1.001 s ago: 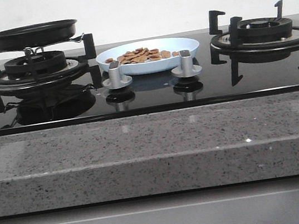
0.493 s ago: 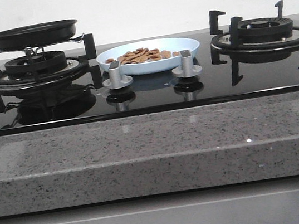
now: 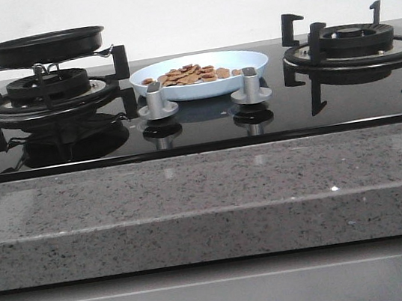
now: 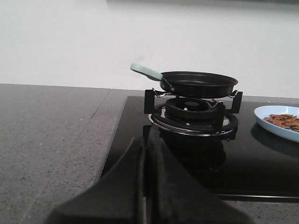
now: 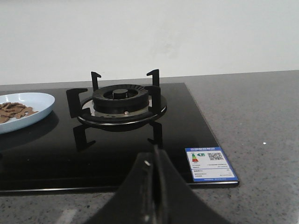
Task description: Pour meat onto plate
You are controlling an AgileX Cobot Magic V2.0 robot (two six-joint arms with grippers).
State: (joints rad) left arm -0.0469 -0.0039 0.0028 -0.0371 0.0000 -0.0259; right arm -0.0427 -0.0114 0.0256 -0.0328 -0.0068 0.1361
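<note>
The pale-blue plate (image 3: 200, 76) sits on the black glass hob between the two burners, with the meat (image 3: 190, 75) heaped in it as small reddish-brown pieces. The plate (image 4: 280, 122) and meat (image 4: 282, 121) also show in the left wrist view, and the plate (image 5: 23, 111) with meat (image 5: 11, 111) in the right wrist view. The black frying pan (image 3: 44, 47) with a pale handle rests on the left burner. My left gripper (image 4: 145, 144) is shut and empty, near the hob's front left corner. My right gripper (image 5: 154, 156) is shut and empty, near the hob's front right. Neither gripper shows in the front view.
Two silver knobs (image 3: 156, 100) (image 3: 250, 86) stand in front of the plate. The right burner (image 3: 352, 45) carries nothing. A blue label (image 5: 210, 164) lies at the hob's front right corner. A grey speckled counter (image 3: 209, 202) runs along the front and both sides.
</note>
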